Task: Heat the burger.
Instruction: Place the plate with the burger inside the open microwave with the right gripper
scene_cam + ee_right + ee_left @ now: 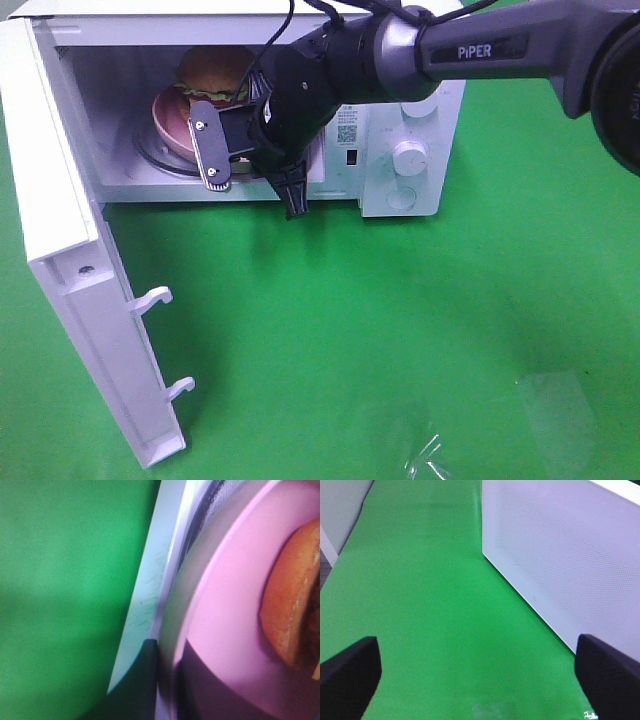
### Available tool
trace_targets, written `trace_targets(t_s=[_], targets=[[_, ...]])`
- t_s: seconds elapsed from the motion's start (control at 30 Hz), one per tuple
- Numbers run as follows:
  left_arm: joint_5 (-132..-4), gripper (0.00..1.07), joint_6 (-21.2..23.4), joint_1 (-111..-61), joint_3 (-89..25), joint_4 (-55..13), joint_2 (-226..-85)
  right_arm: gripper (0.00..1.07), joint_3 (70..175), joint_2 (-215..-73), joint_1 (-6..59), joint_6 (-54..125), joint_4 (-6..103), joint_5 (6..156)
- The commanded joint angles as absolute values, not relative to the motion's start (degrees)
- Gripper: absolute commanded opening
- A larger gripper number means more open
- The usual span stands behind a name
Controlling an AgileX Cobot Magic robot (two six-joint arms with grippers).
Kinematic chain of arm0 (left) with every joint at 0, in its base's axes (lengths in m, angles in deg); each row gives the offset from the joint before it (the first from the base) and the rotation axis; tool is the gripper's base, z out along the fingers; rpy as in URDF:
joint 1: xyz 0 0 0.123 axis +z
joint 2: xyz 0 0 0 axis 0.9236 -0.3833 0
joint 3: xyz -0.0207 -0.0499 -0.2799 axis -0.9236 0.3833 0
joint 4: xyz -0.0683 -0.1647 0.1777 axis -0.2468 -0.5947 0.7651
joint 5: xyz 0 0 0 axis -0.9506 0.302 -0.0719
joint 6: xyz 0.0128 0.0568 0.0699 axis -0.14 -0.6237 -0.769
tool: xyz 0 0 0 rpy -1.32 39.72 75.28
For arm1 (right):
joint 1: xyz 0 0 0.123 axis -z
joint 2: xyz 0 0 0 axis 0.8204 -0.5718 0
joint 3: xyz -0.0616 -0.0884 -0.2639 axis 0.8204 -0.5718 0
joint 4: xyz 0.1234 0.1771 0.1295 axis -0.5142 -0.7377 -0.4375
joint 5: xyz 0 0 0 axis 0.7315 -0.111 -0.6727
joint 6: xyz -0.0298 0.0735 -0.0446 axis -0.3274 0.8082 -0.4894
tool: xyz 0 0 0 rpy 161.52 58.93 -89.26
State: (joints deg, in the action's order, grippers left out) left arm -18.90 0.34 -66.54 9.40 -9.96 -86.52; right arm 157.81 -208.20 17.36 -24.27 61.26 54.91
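Inside the open microwave (pixel 385 195), on its turntable (pixel 150 160): one burger (pixel 212 72), seated on a pink plate (pixel 170 125). Door (pixel 70 250) stood swung wide to the left, presumably so that the plate could pass. Right pincer (pixel 167 685): reached into the cavity mouth and pressed together on the near rim of the plate, one dark finger (pixel 142 680) outside the rim and a shaded one over it. Judged a carrying grip, taken at the rim so that the burger itself went untouched. Left pincer (pixel 479 677): spread wide, nothing between its fingers, low over the green counter (pixel 400 330) just beside a white dotted panel (pixel 560 555), probably the door's outer face; perhaps parked clear of the work. Not made out: whether the plate rested fully on the turntable or hung in the grip; the burger's near side, masked by the arm in the high view; the left pincer, absent from that view; a patch of clear film (pixel 470 440) at the counter's near edge, nature uncertain. Door not yet shut.
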Motion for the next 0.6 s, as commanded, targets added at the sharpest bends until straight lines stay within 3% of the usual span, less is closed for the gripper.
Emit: trace_targets(t_s=[0.03,0.6], targets=[[-19.8,0.98,0.3,-66.4,9.5,-10.2,-85.4,0.0,158.8,-207.2,17.7,-24.1,62.2,58.6],[-19.8,0.98,0.3,-66.4,9.5,-10.2,-85.4,0.0,161.4,-209.4,17.7,-29.9,61.1,60.0]])
